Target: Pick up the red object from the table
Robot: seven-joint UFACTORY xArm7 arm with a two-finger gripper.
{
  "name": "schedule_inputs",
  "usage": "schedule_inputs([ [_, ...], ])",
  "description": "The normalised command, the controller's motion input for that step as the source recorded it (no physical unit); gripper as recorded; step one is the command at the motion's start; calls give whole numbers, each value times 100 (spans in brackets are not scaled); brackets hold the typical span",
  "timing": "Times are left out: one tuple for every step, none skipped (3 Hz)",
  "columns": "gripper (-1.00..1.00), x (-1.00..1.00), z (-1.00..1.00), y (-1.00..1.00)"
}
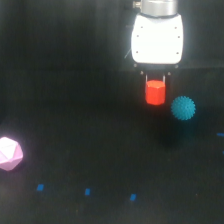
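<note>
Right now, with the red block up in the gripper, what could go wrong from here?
The red object hangs from the gripper by its top edge only, so the shallow hold could slip and drop it. The teal spiky ball sits close on the exterior view's right; a sideways swing might knock it. A dropped block could roll across the table.

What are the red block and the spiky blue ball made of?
The red object looks like hard matte plastic: flat faces, even colour, no shine. The teal spiky ball may be soft rubber, going by its short bristly spikes, but the picture is too blurry to be sure.
</note>
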Motion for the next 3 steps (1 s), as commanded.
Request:
schedule_inputs([
  [-100,1,-8,1],
  [-100,7,-50,52],
  [-100,38,24,-41],
])
